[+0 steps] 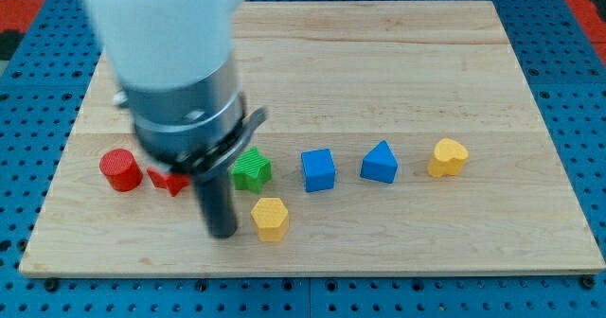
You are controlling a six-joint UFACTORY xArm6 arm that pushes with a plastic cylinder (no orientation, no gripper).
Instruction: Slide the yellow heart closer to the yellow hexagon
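The yellow heart [448, 157] lies at the view's right end of a row of blocks on the wooden board [379, 62]. The yellow hexagon [270, 218] lies lower down, left of centre, well apart from the heart. My tip [223, 233] rests on the board just to the view's left of the yellow hexagon, close to it; I cannot tell whether they touch. The tip is far from the yellow heart.
Between the two yellow blocks stand a blue cube [318, 169] and a blue triangular block [380, 163]. A green block [251, 169] sits above the hexagon. A red cylinder [119, 169] and a partly hidden red block [169, 181] lie at the left.
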